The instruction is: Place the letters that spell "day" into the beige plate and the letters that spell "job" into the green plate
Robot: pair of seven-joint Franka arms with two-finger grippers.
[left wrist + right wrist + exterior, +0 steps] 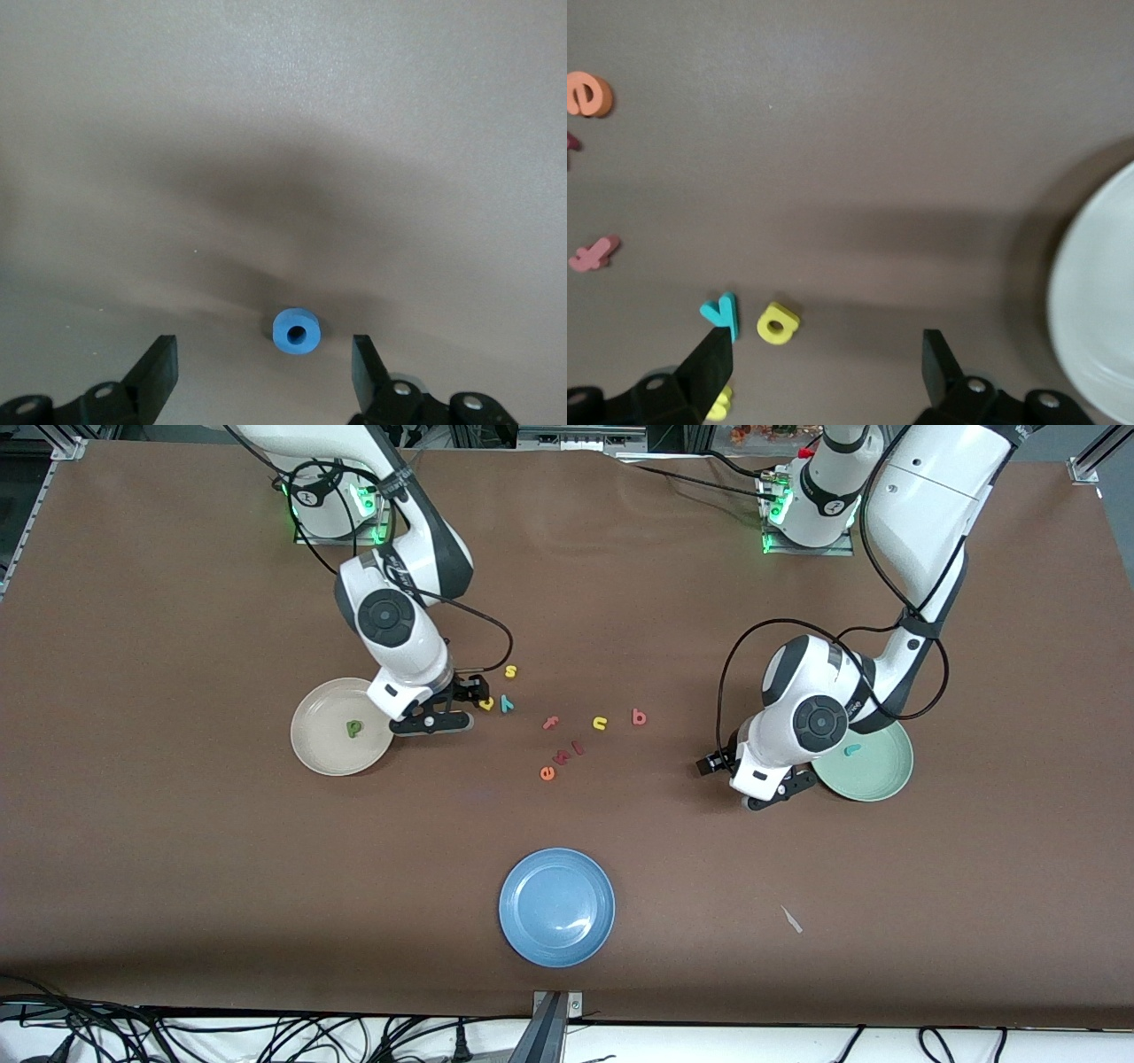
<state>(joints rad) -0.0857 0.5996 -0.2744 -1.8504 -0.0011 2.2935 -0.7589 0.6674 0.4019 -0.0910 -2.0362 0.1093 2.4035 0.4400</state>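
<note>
The beige plate (pixel 312 737) holds the green d (pixel 353 729). My right gripper (pixel 477 693) is open and empty, low over the table beside that plate. The yellow a (pixel 778 322) and teal y (pixel 720 312) lie by one of its fingertips (pixel 713 354). The green plate (pixel 881 775) holds the teal j (pixel 851 750). My left gripper (pixel 263 354) hovers open beside the green plate, toward the table's middle. The blue o (pixel 296 331) lies on the table just ahead of its open jaws, untouched. The red-pink b (pixel 639 716) rests mid-table.
A yellow s (pixel 510 671), yellow u (pixel 600 723), pink f (pixel 550 723), orange e (pixel 547 773) and other small pink letters (pixel 572 751) lie mid-table. A blue plate (pixel 556 906) sits nearer the front camera. A white scrap (pixel 791 919) lies beside it.
</note>
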